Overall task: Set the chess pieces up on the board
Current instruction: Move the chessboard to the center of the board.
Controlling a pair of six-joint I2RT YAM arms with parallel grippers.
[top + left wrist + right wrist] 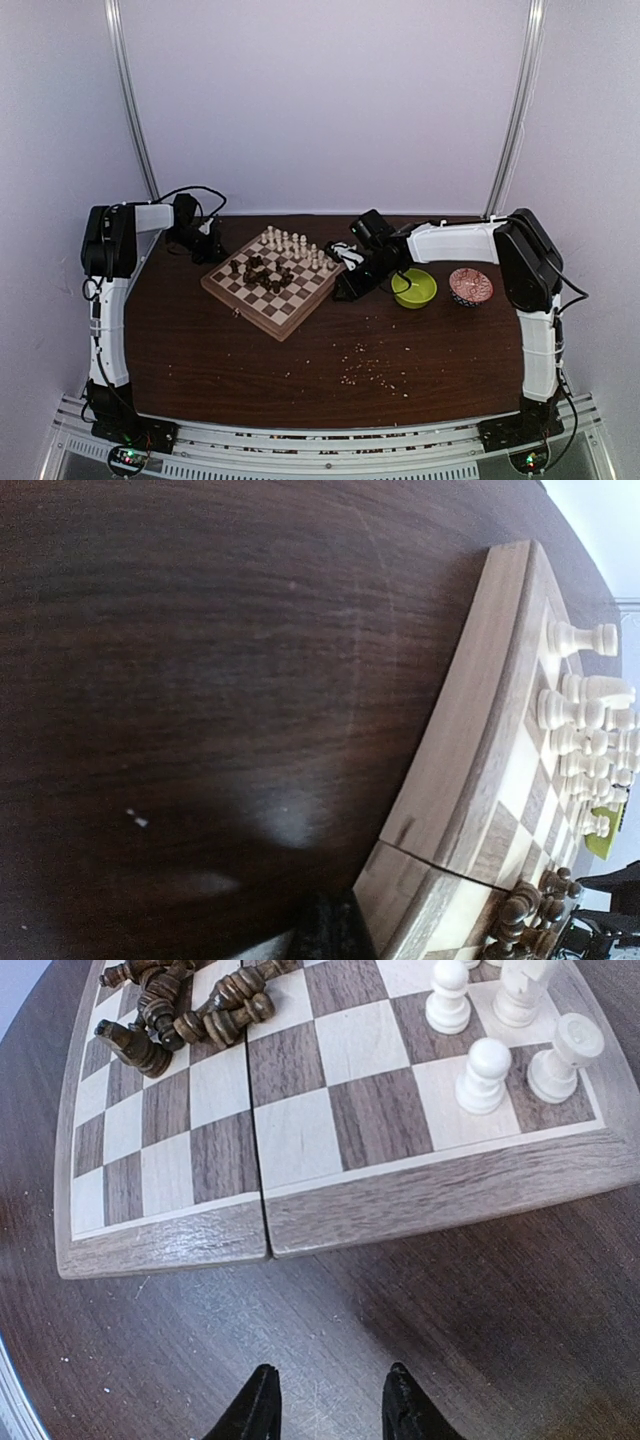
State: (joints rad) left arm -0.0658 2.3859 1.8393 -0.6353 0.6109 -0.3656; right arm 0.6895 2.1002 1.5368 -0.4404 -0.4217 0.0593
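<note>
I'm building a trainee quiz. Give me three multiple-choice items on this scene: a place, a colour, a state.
1. Relative to the board, the lime-green bowl sits: A on it; B left of it; C right of it.
2. The pieces lying heaped are: A dark brown; B cream-white; C red.
3. The right tool is: A shut on a pawn; B open, empty; C inside a bowl.
C, it stands past the board's right corner; A, they are brown and toppled together; B, its fingertips stand apart, nothing between.

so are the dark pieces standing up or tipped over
Tipped: the right wrist view shows the dark pieces lying sideways in a heap on the board; the white pieces stand upright.
</note>
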